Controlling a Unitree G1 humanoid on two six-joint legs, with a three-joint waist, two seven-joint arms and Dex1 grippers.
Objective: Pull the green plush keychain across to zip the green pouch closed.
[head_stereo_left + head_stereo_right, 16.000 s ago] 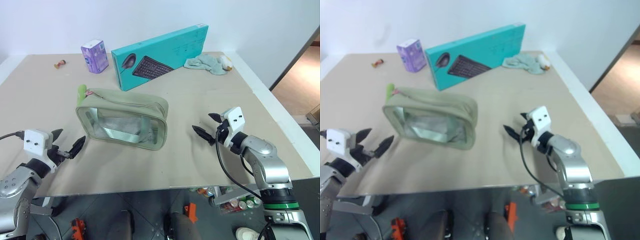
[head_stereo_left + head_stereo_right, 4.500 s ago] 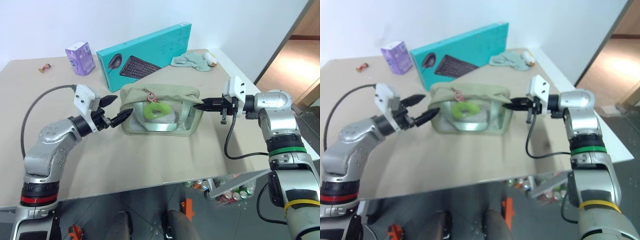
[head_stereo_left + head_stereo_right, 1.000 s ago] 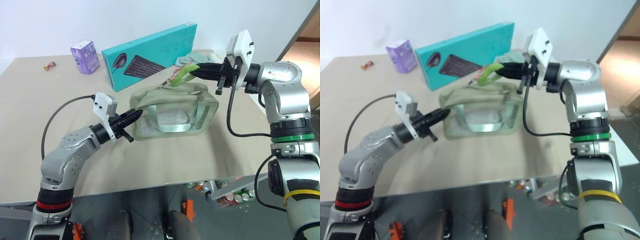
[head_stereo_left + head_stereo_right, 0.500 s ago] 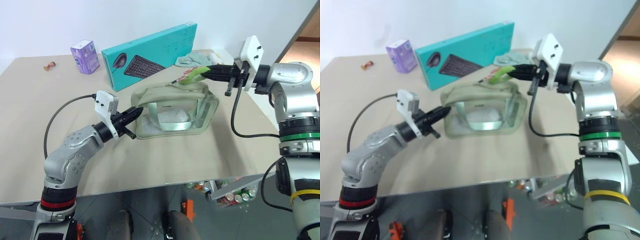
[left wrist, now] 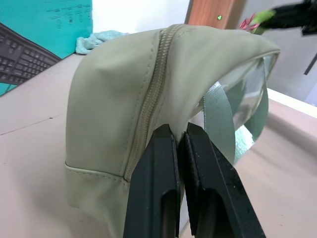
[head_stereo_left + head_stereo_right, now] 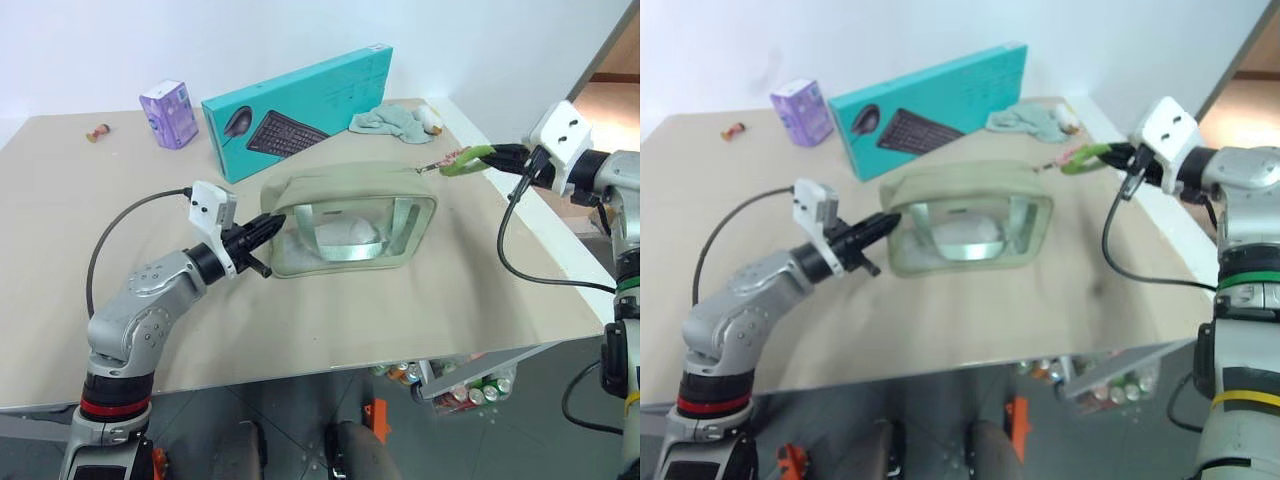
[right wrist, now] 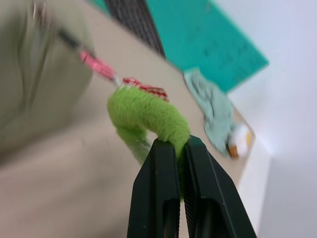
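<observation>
— Two grippers are busy? The left gripper (image 6: 268,226) pinches the green pouch (image 6: 345,220) end tight on the table (image 6: 330,320).

— Yes! The right gripper (image 6: 497,157), squeezing the green plush keychain (image 6: 465,161), has pulled it past the pouch's right end. Zipper looks closed now.

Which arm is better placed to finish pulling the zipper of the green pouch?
The right. Its gripper is shut on the green plush keychain, with the cord stretched to the green pouch's corner. The left gripper is shut on the opposite end, so it should probably just hold.
</observation>
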